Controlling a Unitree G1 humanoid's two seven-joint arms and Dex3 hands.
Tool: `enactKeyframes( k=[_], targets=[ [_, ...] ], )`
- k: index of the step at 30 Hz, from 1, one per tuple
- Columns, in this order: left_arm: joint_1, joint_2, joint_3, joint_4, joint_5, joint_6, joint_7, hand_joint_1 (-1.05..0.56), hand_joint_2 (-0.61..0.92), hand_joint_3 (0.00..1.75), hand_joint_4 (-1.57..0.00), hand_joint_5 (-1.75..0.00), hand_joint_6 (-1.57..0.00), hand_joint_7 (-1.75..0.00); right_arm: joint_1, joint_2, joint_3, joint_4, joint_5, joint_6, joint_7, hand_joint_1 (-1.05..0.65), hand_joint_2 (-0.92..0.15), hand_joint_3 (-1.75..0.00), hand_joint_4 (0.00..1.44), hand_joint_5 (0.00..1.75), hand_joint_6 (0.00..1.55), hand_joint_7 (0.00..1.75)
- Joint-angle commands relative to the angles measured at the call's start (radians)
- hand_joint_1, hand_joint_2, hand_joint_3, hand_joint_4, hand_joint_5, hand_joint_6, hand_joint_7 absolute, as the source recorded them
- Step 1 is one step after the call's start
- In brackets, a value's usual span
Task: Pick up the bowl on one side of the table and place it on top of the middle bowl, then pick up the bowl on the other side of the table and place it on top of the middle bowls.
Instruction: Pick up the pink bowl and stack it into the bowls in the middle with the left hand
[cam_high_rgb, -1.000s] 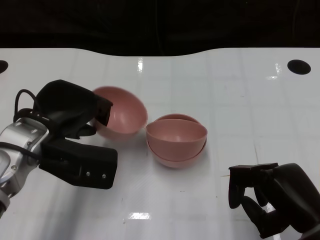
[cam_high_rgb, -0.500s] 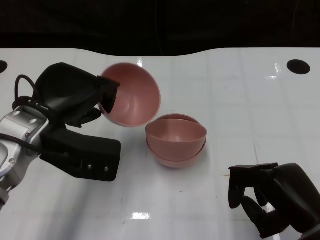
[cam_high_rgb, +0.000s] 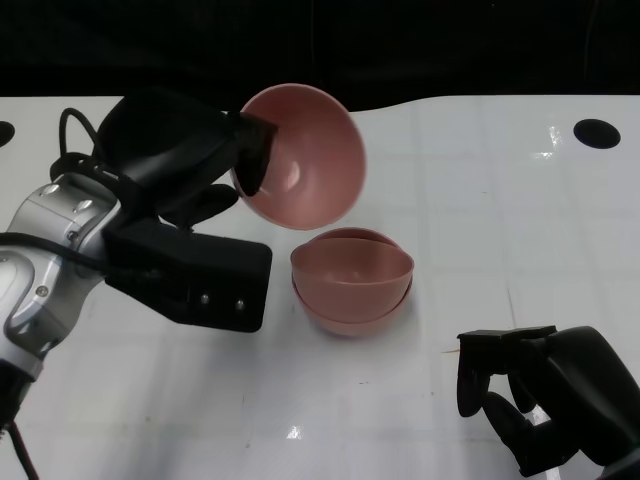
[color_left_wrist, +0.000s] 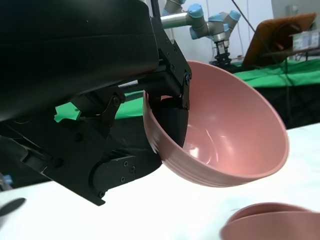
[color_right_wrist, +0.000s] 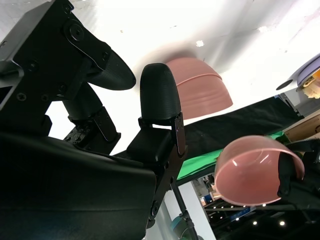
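Note:
My left hand (cam_high_rgb: 185, 165) grips a pink bowl (cam_high_rgb: 305, 155) by its rim and holds it tilted in the air, above and left of the middle stack. In the left wrist view a finger (color_left_wrist: 170, 122) lies inside the bowl (color_left_wrist: 225, 135). The middle stack (cam_high_rgb: 352, 278) is two pink bowls nested on the white table; its edge shows in the left wrist view (color_left_wrist: 272, 225). My right hand (cam_high_rgb: 545, 400) rests low at the table's right front, fingers curled, holding nothing. The right wrist view shows the stack (color_right_wrist: 202, 87) and the lifted bowl (color_right_wrist: 257, 170).
The white table (cam_high_rgb: 500, 200) has a black round hole (cam_high_rgb: 598, 133) at the back right and a dark far edge. Bare table surface lies right of the stack. Robot arms and green cloth show in the background of the left wrist view.
My left hand has lifted the pink bowl off the table, up and to the right toward the middle stack, tilting it more. The right hand has not moved.

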Motion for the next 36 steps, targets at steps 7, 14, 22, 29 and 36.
enactKeyframes(
  k=[7,14,22,29,36],
  targets=[
    [-0.057,-0.036,0.026,0.023,-0.121,0.018,-0.122,-0.26,0.50,0.88,-0.84,-1.75,-0.68,-1.75,0.004,0.000,0.001,-0.004,0.004,0.004,0.000,-0.09,-0.14,-1.56,0.98,1.75,0.86,1.49],
    [-0.087,-0.065,0.029,0.057,-0.212,0.062,-0.240,-0.25,0.52,0.84,-0.85,-1.75,-0.69,-1.75,0.009,0.001,0.004,-0.017,-0.002,0.016,0.005,-0.09,-0.14,-1.56,0.98,1.75,0.86,1.49],
    [-0.111,-0.081,0.026,0.083,-0.269,0.099,-0.330,-0.21,0.49,0.98,-0.88,-1.75,-0.69,-1.75,0.012,0.002,0.010,-0.032,-0.012,0.032,0.007,-0.09,-0.12,-1.56,0.98,1.75,0.86,1.48],
    [-0.102,-0.110,0.027,0.089,-0.319,0.123,-0.381,-0.19,0.44,1.15,-0.90,-1.75,-0.70,-1.75,0.013,0.003,0.016,-0.044,-0.014,0.043,0.006,-0.08,-0.12,-1.55,0.98,1.75,0.87,1.46],
    [-0.088,-0.127,0.028,0.100,-0.364,0.140,-0.420,-0.20,0.44,1.27,-0.90,-1.75,-0.72,-1.75,0.009,-0.002,0.022,-0.045,-0.012,0.051,0.006,-0.09,-0.13,-1.55,0.98,1.75,0.87,1.46]
  ],
)
